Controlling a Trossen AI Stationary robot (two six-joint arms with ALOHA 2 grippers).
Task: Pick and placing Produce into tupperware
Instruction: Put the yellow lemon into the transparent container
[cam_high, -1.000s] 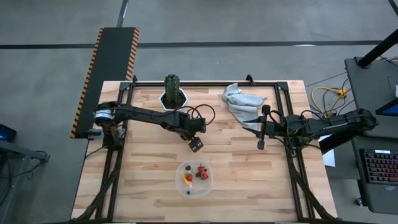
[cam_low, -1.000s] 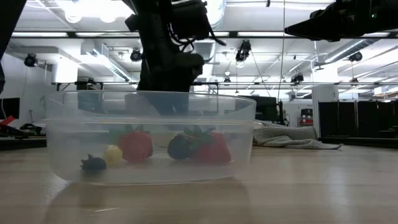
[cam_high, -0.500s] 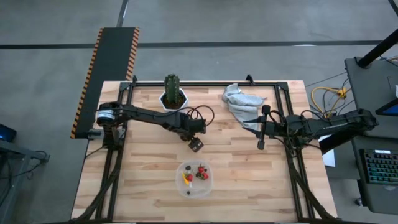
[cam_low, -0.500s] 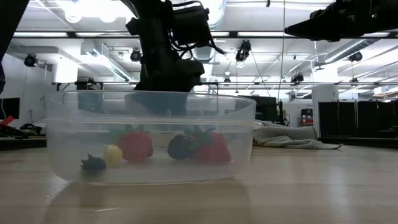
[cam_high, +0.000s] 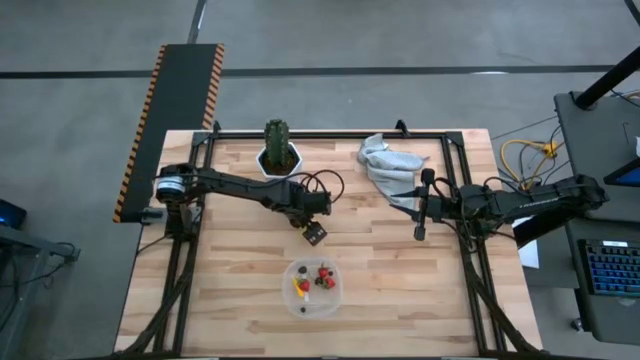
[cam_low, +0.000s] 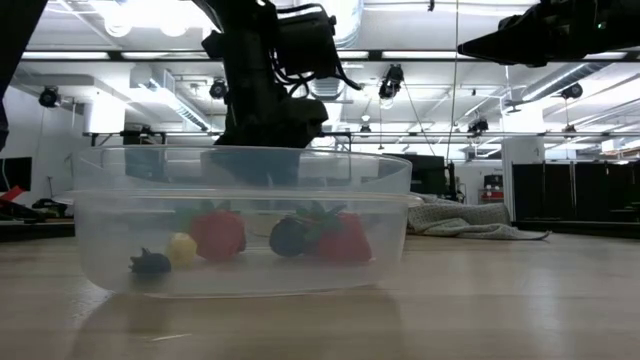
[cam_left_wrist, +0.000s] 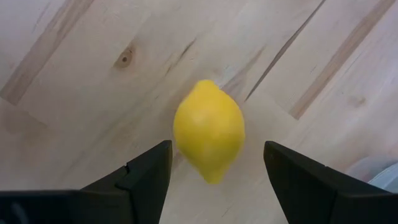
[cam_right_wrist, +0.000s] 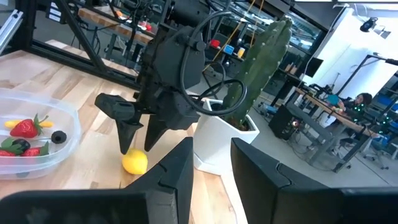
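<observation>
The yellow lemon (cam_left_wrist: 209, 129) lies on the bare wood, just beyond the far side of the clear tupperware (cam_high: 312, 288). My left gripper (cam_high: 314, 233) is over it, pointing down and open. Its two fingers stand on either side of the lemon (cam_right_wrist: 135, 162) with a gap showing on both sides. Inside the tupperware (cam_low: 240, 220) lie red strawberries (cam_low: 220, 232), a small yellow piece (cam_low: 181, 247) and dark berries (cam_low: 150, 263). My right gripper (cam_high: 419, 210) waits in the air at the table's right, open by a narrow gap.
The tall green cactus in its white pot (cam_high: 279, 148) stands at the far edge, close behind my left arm. A crumpled grey cloth (cam_high: 385, 165) lies far right, near my right gripper. Bare wood stretches left and right of the tupperware.
My left arm's wrist has shifted slightly above the lemon, behind the tupperware. The tupperware and the produce in it have stayed where they were.
</observation>
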